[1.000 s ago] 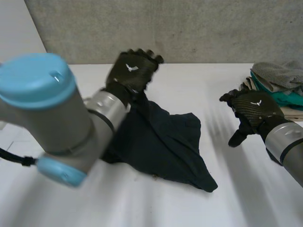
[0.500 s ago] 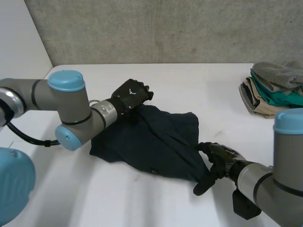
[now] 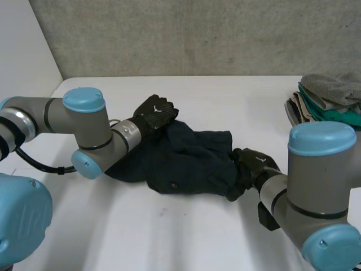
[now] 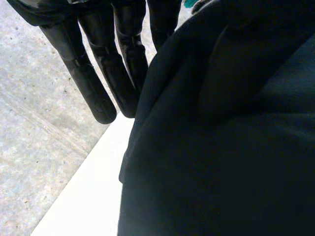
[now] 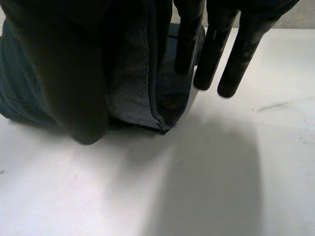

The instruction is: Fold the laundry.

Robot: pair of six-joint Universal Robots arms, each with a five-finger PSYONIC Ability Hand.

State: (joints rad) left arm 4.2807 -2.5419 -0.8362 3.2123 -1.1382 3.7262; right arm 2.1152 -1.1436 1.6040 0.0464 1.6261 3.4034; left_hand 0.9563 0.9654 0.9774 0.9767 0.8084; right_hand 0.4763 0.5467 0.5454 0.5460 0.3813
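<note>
Black right hand [image 3: 255,165] pinches edge of dark garment [image 3: 186,161].

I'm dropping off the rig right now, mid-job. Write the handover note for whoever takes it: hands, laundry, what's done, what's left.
Left hand: at the far corner of the dark garment; cloth hides whether it grips.
Right hand: pinching the garment's opposite end, with the edge between thumb and fingers.
Dark garment: bunched and wrinkled on the white table between the two hands, not flat.
Pile of other laundry: at the table's far right, apart from both hands.
Done: both hands are at the garment.
Left: spread it flat, fold it, then probably add it to the pile.
</note>
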